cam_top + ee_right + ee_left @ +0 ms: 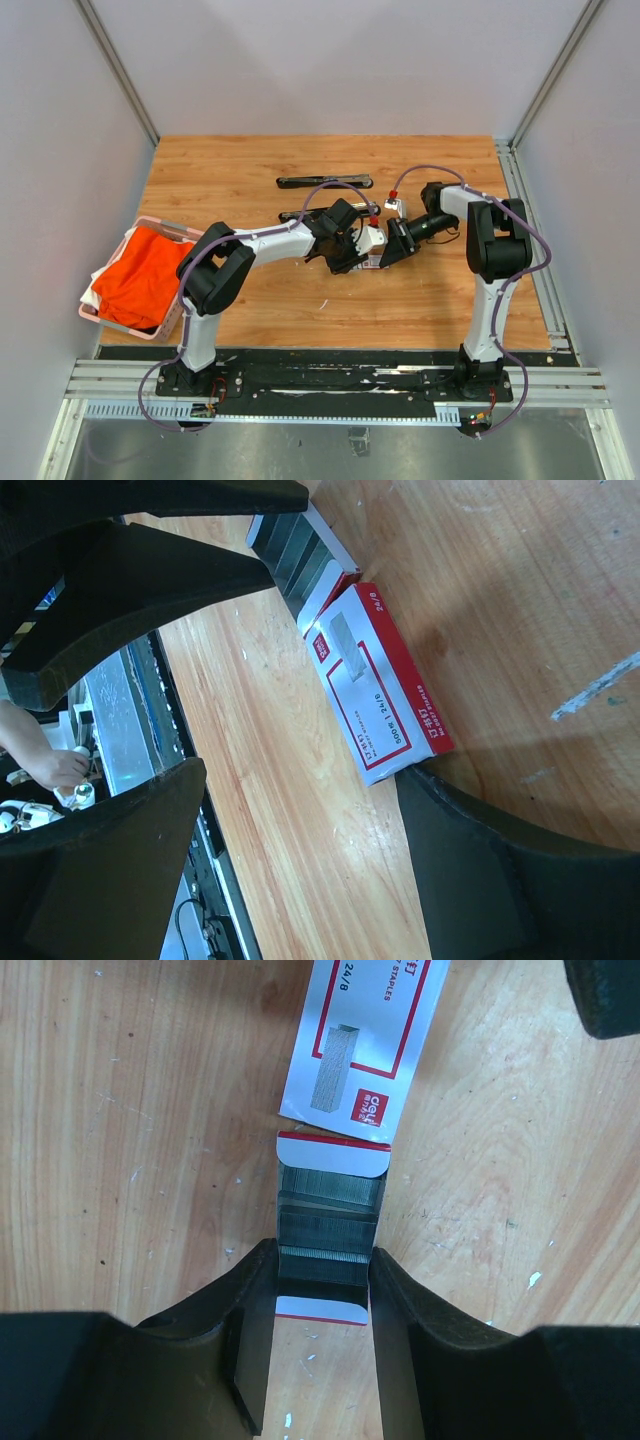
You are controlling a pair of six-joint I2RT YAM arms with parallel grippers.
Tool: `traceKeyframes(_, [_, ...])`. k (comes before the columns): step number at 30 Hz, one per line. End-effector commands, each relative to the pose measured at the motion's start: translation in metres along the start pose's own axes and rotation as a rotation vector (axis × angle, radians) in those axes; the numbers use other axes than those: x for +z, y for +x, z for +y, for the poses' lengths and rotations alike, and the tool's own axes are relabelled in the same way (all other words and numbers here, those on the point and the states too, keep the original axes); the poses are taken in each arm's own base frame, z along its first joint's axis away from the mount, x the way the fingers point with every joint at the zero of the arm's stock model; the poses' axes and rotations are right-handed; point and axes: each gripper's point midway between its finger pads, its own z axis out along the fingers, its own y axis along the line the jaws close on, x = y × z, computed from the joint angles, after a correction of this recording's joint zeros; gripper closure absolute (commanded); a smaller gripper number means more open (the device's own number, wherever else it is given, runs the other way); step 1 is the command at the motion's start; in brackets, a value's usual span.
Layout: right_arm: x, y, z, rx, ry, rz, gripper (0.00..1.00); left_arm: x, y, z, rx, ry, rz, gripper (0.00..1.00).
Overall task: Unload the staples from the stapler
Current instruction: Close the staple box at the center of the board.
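A white staple box with red print lies on the wooden table between my two grippers; it also shows in the right wrist view and the top view. Its inner tray is slid out and holds rows of silvery-grey staples. My left gripper is shut on the tray's near end, one finger on each side. My right gripper is open wide, one finger touching the far end of the box sleeve. A black stapler lies farther back; a second one is partly hidden by my left arm.
A pink basket holding orange cloth stands at the table's left edge. A tiny thin white piece lies on the wood in front of the grippers, too small to identify. Grey walls close in the table at the back and sides.
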Motion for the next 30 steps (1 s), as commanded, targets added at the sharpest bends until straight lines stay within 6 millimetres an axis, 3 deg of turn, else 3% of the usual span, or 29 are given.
traceKeyframes(1, [0.002, 0.011, -0.040, -0.065, 0.113, 0.075, 0.20, 0.007, 0.043, -0.006, -0.021, -0.003, 0.150, 0.64])
traceKeyframes(10, [0.002, 0.009, -0.041, -0.064, 0.117, 0.069, 0.20, 0.000, 0.044, -0.007, -0.009, -0.004, 0.152, 0.64])
traceKeyframes(30, [0.010, 0.005, -0.035, -0.071, 0.111, 0.065, 0.19, 0.013, 0.046, -0.024, 0.058, 0.061, 0.135, 0.64])
